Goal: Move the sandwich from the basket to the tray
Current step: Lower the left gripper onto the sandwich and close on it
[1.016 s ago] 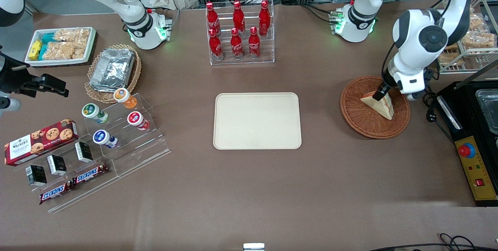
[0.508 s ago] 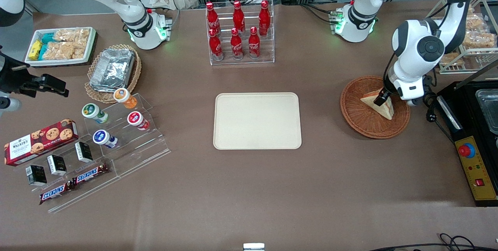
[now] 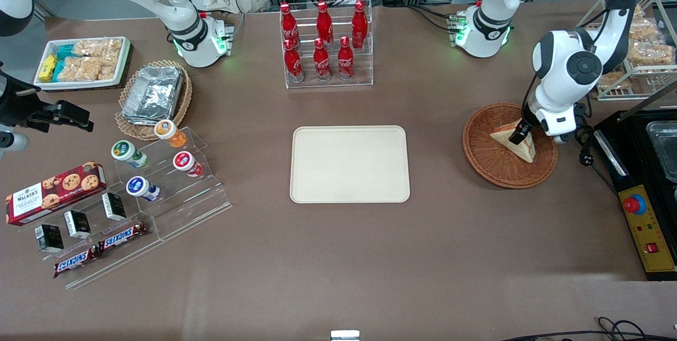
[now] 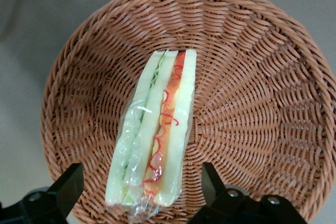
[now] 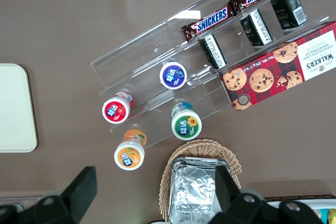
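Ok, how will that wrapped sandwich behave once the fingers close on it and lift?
The sandwich looks soft, so it would probably squash under a firm squeeze. Its clear film looks glossy and may slip. It stands on edge in the basket, between the open fingers of the end effector, so an uneven grip might tip it.

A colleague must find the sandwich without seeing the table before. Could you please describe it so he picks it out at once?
Look toward the working arm's end of the table, at the round reddish-brown wicker basket. The sandwich lies in it, directly under the open gripper, whose fingers straddle it. It is a plastic-wrapped pale wedge with red and green filling, the only item in that basket.
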Controlling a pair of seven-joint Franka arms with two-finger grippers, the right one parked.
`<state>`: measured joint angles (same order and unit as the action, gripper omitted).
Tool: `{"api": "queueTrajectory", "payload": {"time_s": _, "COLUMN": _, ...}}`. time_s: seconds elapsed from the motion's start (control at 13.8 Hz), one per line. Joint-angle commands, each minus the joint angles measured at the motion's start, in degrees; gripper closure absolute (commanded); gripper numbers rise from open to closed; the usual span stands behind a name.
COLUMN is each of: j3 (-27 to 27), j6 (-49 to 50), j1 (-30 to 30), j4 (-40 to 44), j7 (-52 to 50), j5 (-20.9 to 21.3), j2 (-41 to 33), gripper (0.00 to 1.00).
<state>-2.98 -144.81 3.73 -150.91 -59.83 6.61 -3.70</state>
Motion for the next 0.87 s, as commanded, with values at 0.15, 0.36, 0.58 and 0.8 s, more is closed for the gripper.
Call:
{"api": "queueTrajectory", "payload": {"time_s": 0.15, "j3": -0.36, "j6": -6.01, "j1": 0.58, "j4": -1.05, "j7": -1.78, "j5": 1.48, "j2": 3.70, "gripper": 0.00}}
{"api": "queueTrajectory", "payload": {"time_s": 0.36, "j3": -0.28, "j6": -6.72, "j1": 0.58, "j4": -0.88, "j7": -1.69, "j5": 1.48, "j2": 4.93, "gripper": 0.11}}
{"api": "queueTrajectory", "payload": {"time_s": 0.58, "j3": -0.19, "j6": -6.72, "j1": 0.58, "j4": -0.87, "j7": -1.69, "j5": 1.48, "j2": 5.19, "gripper": 0.60}}
{"api": "queueTrajectory", "payload": {"time_s": 0.8, "j3": -0.19, "j6": -6.37, "j1": 0.58, "j4": -0.61, "j7": -1.43, "j5": 1.48, "j2": 4.67, "gripper": 1.00}}
